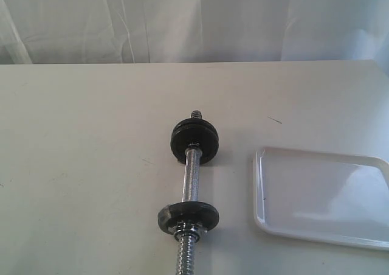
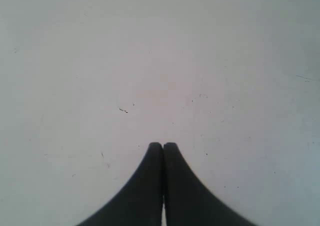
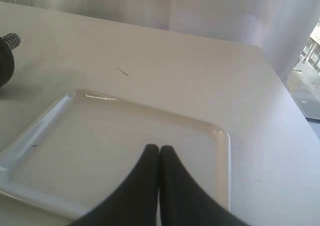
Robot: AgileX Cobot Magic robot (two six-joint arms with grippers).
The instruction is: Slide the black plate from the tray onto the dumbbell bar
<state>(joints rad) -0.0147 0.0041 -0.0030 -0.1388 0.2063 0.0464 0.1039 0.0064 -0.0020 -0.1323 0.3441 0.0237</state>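
We are looking at a pale table [image 1: 79,165] with a white curtain [image 1: 194,19] hanging behind it at 12 o'clock. The tray [image 1: 316,193] is lying at about 4 o'clock in the exterior view, and it is carrying nothing: no disc is showing on its glossy floor in either view that takes it in.

The dumbbell bar [image 1: 192,177] is lying near the middle, running from 12 to 6 o'clock, well apart from the tray at its 3 o'clock side. A black plate [image 1: 188,216] is sitting on the bar towards the 6 o'clock end, with bare thread sticking out beyond it. What looks like a pair of black discs [image 1: 193,140] is sitting at the 12 o'clock end. We cannot tell which of these came from the tray.

We are judging the sliding step as done, so the next move is calling for little more than keeping both arms clear of the bar.

The right claw [image 3: 159,148] is hovering short of the tray with its fingers pressed together, holding nothing. The left claw [image 2: 163,146] is likewise pinched tight and empty, over bare table. Nothing is standing in the way; only a dark scratch [image 1: 275,120] is marking the table at 1 o'clock from the bar.
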